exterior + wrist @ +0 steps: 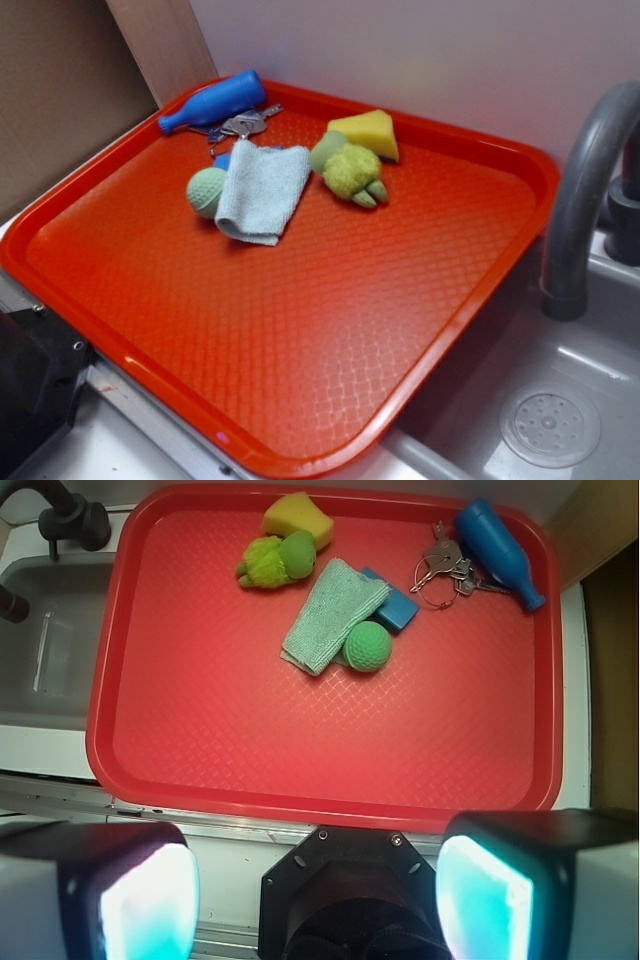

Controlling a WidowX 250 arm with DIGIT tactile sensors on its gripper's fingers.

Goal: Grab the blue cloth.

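Orange-red plastic fills most of my view: the tray (140, 770), with its raised rim running all the way round. My hand (318, 900) hangs high above the tray's near edge, outside the rim, its two fingers (130, 900) spread wide apart and gripping nothing. The blue cloth (330, 613) lies folded and a little rumpled in the far half of the tray, one long side touching the green ball (367, 646). A corner of the cloth rests over a small blue block (400, 608). Beyond the cloth, toward the far rim, sit the yellow sponge (298, 518) and the yellow-green soft toy (276, 560), the toy just beside the cloth but apart from it. A bunch of keys (445, 568) and the blue bottle toy (498, 550) lie near the tray's far corner, well away from the cloth. From the cloth's near side to the near rim, the tray floor is bare. Outside the tray, the sink (40, 670) and its tap (60, 515) lie to one side.
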